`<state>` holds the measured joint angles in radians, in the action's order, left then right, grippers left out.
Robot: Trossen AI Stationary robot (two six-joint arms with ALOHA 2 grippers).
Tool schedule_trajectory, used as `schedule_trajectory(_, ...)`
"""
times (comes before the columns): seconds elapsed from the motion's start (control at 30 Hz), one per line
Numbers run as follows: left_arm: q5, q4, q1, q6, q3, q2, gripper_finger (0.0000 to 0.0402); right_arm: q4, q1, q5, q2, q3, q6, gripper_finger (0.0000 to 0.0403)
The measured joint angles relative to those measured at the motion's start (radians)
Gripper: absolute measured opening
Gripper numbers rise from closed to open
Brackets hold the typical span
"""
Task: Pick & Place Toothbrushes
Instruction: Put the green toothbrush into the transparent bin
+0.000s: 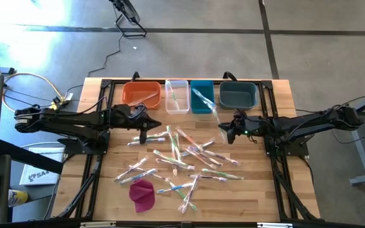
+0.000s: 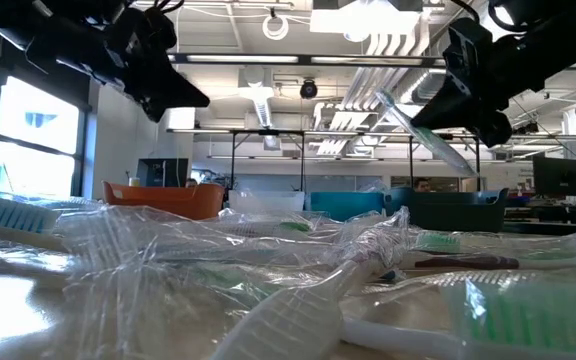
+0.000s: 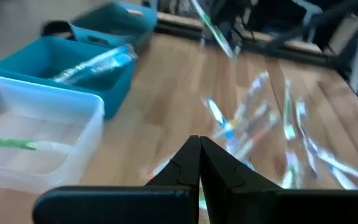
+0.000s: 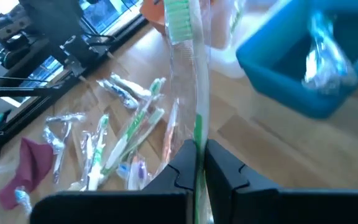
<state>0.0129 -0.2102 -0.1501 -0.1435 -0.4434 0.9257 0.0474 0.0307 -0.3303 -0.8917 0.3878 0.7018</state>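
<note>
The toothbrushes lie scattered over the middle of the desk, each in a clear shiny wrapper, many crossing or touching each other. One green toothbrush is lifted off the desk: the right gripper has its fingers closed on its handle, and the bristle end points up and away from the fingers. In the high view this gripper hangs near the teal bin, between the heap and the row of bins. In the low view the wrapped brush hangs slanted under the dark gripper, above the bins.

Four bins stand in a row along the far edge of the desk: an orange bin, a clear bin, the teal bin and a dark grey bin. The clear bin holds a toothbrush with a green handle, and the teal bin holds a wrapped one. The orange bin also seems to hold one.

The left gripper hovers over the left part of the heap, near the orange bin, with its fingers pressed together and nothing between them.

A magenta cloth lies near the front edge of the desk, just beside the nearest toothbrushes.
</note>
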Motion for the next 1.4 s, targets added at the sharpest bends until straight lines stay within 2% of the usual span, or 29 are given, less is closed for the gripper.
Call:
schedule_trajectory(0.27, -0.103, -0.153, 0.0, -0.037, 0.0, 0.0, 0.0001, 0.103, 0.0, -0.037, -0.025, 0.0, -0.157, 0.0007)
schedule_trajectory(0.37, -0.152, -0.166, -0.001, -0.031, 0.0, 0.0, 0.0001, 0.161, 0.0, -0.038, -0.062, 0.001, -0.202, 0.0007)
schedule_trajectory(0.5, -0.159, -0.166, -0.002, -0.019, 0.0, 0.0, 0.0002, 0.223, 0.0, -0.035, -0.121, 0.0, -0.239, 0.0007)
schedule_trajectory(0.67, -0.158, -0.204, -0.009, -0.018, 0.0, 0.029, 0.0036, 0.309, 0.0, -0.034, -0.195, 0.0, -0.278, 0.0007)
schedule_trajectory(0.83, -0.114, -0.298, -0.076, -0.024, -0.001, 0.1, 0.0101, 0.422, 0.0, -0.022, -0.257, 0.0, -0.323, 0.0007)
schedule_trajectory(0.93, -0.078, -0.405, -0.113, -0.027, -0.001, 0.162, 0.0125, 0.5, 0.0, 0.01, -0.292, 0.0, -0.358, 0.0007)
schedule_trajectory(1.07, 0.137, -0.577, -0.14, -0.021, -0.001, 0.25, 0.0131, 0.592, 0.0, 0.037, -0.336, 0.0, -0.384, 0.0007)
schedule_trajectory(1.13, 0.202, -0.661, -0.138, -0.019, -0.001, 0.297, 0.0131, 0.629, 0.0, 0.045, -0.357, 0.0, -0.387, 0.0007)
schedule_trajectory(1.23, 0.222, -0.731, -0.138, -0.019, -0.011, 0.354, 0.0132, 0.68, 0.0, 0.046, -0.383, 0.0, -0.387, 0.0007)
schedule_trajectory(1.4, 0.24, -0.73, -0.138, -0.011, -0.072, 0.44, 0.0132, 0.751, 0.0, 0.053, -0.423, 0.0, -0.387, 0.0007)
